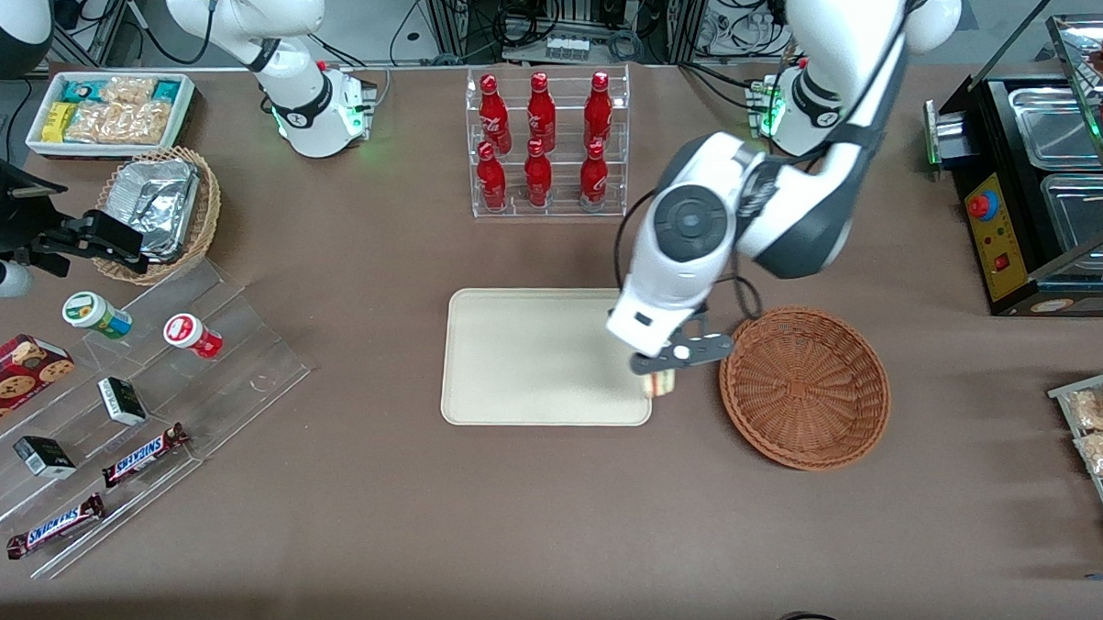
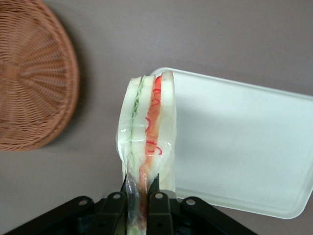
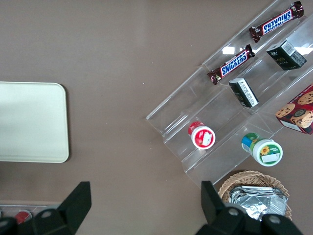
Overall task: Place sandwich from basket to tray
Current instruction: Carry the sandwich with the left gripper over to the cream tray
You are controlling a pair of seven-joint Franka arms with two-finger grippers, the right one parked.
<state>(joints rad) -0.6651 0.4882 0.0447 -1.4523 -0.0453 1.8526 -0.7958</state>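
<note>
Sandwich (image 2: 148, 128) is hanging pinched between closed jaws of the gripper (image 1: 661, 367), clamped only by its wrap end, over the tray (image 1: 531, 364) corner nearest the basket (image 1: 804, 388). Risk, as I judge it: the film is slipping out of that thin pinch, or a release right now is dropping the wedge onto the rim so it tips off onto the table. Counting outward from the jaws: one sandwich, one tray, one basket, six red bottles (image 1: 541, 143) in the rack.

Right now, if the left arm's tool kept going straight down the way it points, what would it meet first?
Probably the corner rim of the flat cream-white tray: the tool, shut on the clear-wrapped triangular sandwich, hangs over that edge, though height is unclear.
</note>
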